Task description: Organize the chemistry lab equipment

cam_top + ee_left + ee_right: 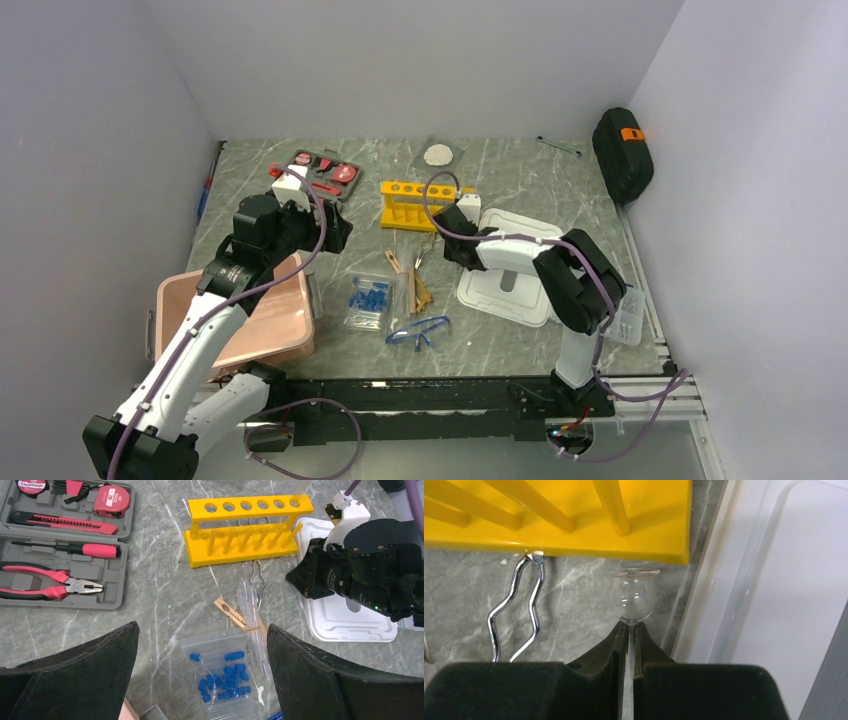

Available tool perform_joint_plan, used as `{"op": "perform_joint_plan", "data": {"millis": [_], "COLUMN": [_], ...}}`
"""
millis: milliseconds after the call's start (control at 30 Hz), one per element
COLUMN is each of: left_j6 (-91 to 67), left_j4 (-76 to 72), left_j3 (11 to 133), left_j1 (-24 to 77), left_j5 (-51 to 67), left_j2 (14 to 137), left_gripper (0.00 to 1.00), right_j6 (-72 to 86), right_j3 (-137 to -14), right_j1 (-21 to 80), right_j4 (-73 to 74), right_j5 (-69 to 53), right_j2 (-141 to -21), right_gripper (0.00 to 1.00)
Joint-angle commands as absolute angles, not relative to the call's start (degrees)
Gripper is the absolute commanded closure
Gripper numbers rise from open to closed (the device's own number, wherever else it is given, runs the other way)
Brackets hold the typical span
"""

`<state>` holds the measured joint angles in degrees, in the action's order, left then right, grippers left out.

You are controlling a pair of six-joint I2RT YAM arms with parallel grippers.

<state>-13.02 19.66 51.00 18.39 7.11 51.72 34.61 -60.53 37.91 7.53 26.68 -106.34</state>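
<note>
The yellow test-tube rack stands at the table's middle back; it also shows in the left wrist view and the right wrist view. My right gripper is shut on the thin stem of a small clear glass bulb tube, held just in front of the rack's right end. My left gripper is open and empty, above the clear bag of blue-capped tubes. The tan wooden clamps lie beside the bag. The blue-framed safety glasses lie near the front.
The red-and-black tool kit lies open at the back left. A white lidded box sits under the right arm. A pink bin is front left, a black case back right. A bent metal wire holder lies by the rack.
</note>
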Motion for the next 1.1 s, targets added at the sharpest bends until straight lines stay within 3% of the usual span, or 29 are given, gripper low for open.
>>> {"op": "perform_joint_plan", "data": {"millis": [0,233,433,633,800,1067], "left_j6": [-13.8,-13.1,-8.8,-9.5,-9.9,-11.7], "left_j4": [18.8,19.1,21.4,21.8,23.5,24.8], "left_j3": [51.5,51.8,52.5,52.6,53.6,55.2], "left_j1": [18.3,18.3,17.8,9.0,4.0,0.7], "left_j5": [6.9,5.7,-9.4,-10.5,-19.4,-35.9], "left_j2": [51.3,50.4,46.1,44.1,43.2,41.6], "left_gripper": [0.01,0.01,0.01,0.01,0.01,0.01], "right_j6": [33.3,28.3,23.1,17.3,12.9,8.2], "right_j3": [-58.5,-53.5,-53.0,-55.4,-57.1,-66.7], "right_j1": [38.1,40.6,45.1,51.9,57.6,63.7], "right_j4": [3.7,-5.1,-9.8,-18.6,-30.8,-37.4], "right_j5": [24.8,19.7,19.0,17.6,12.7,4.6], "right_j2": [-99.7,-90.1,-81.7,-77.1,-79.4,-90.6], "right_gripper": [1.0,1.0,1.0,1.0,1.0,1.0]}}
